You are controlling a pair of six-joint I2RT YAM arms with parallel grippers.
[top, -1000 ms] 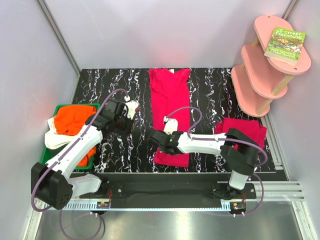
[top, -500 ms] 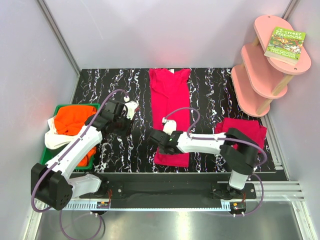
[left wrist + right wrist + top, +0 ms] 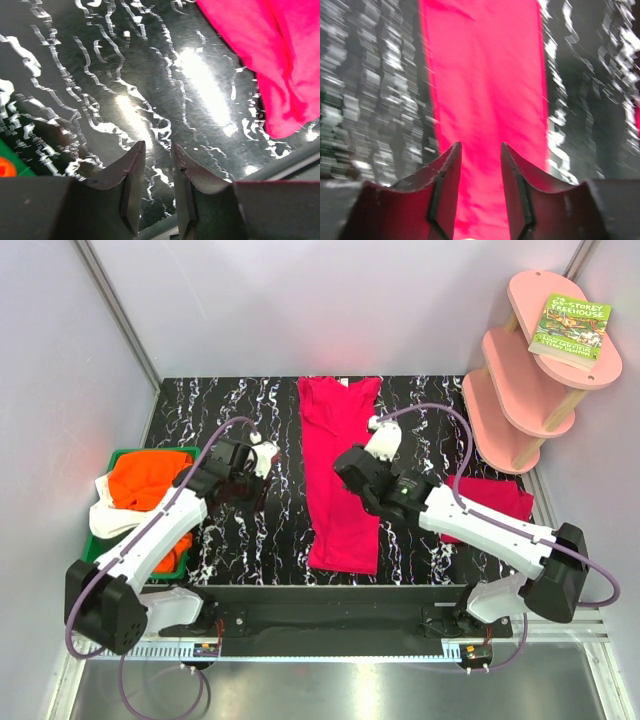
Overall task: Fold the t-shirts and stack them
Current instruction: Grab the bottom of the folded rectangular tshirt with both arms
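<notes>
Tray (image 3: pixel 150 450) of green plastic at the left edge of the worktop (image 3: pixel 430 410) holds an orange shirt (image 3: pixel 145 480) on top and a white shirt (image 3: pixel 105 515) spilling over its left rim. A long crimson shirt (image 3: pixel 340 440) lies flat down the middle, the right hand (image 3: pixel 481 150) above it, fingers apart and empty. The left hand (image 3: pixel 157 150) hangs over bare worktop, fingers slightly parted, gripping nothing. A folded crimson shirt (image 3: pixel 495 502) lies at right.
</notes>
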